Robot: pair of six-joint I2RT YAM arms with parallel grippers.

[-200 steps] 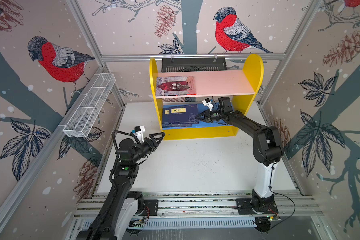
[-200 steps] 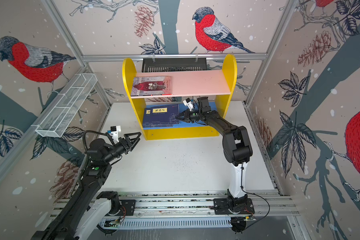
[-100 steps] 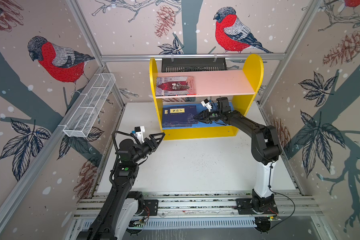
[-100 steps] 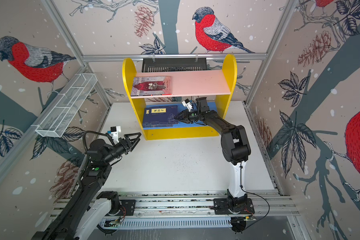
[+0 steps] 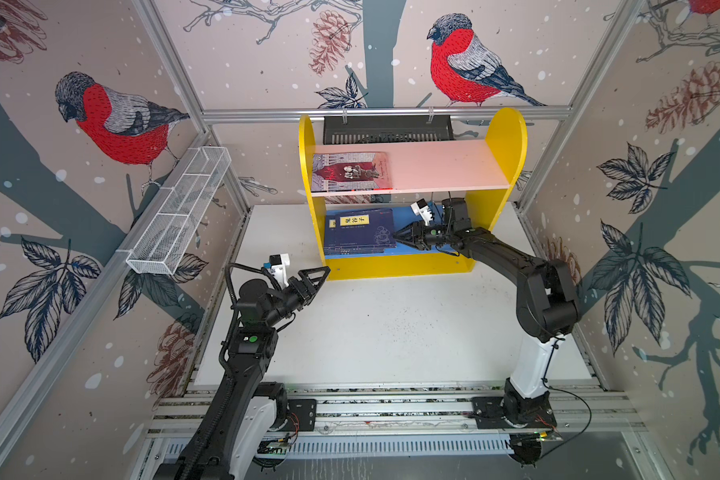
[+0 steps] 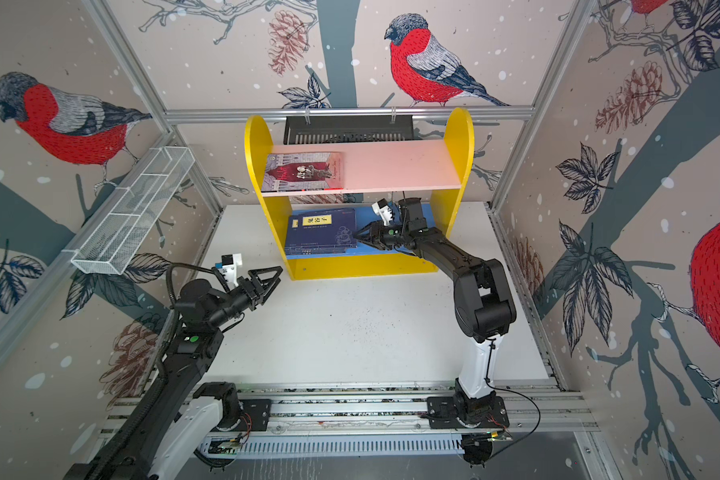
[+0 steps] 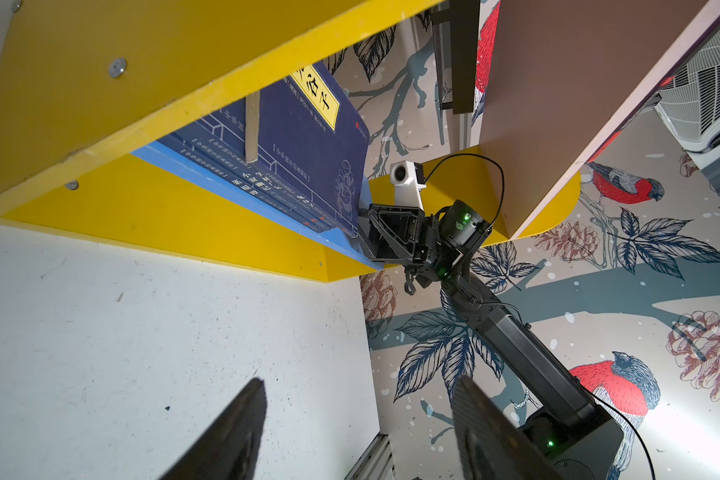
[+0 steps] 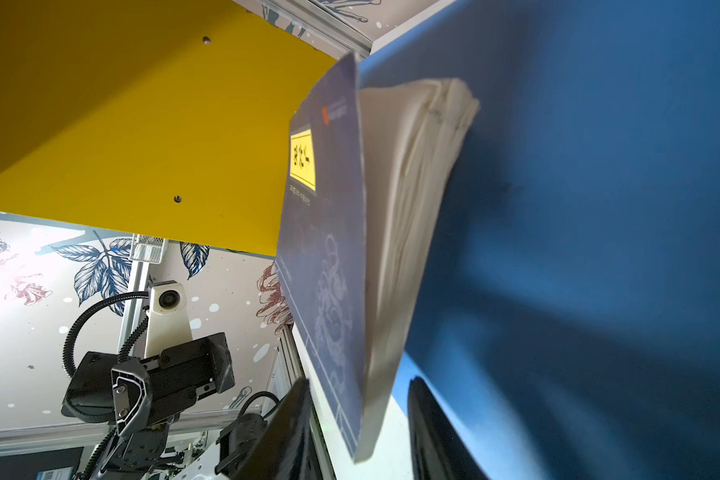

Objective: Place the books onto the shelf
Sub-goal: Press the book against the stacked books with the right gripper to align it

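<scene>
Shelf stands at the far middle of the surface, upright, open side facing near. One grey-lilac book lies flat on the left part of the pink upper board. The navy books lie flat in a stack on the left part of the blue lower board, close to the left side panel; the right part of that board is bare. No book lies on the surface. Right tool reaches in under the pink board from the right, its tips at the right edge of the stack. In the right wrist view the right tool has its fingers partly apart, one on either side of the near corner of the top navy book, with a sliver of light between pages and finger; nothing is clamped. That book's cover stands away from its pages, which are fanned and blurred. Left tool hangs above the surface just near-left of the shelf's near left corner, fingers spread wide, nothing between them. A white wire basket hangs on the left wall, well apart from both tools.
</scene>
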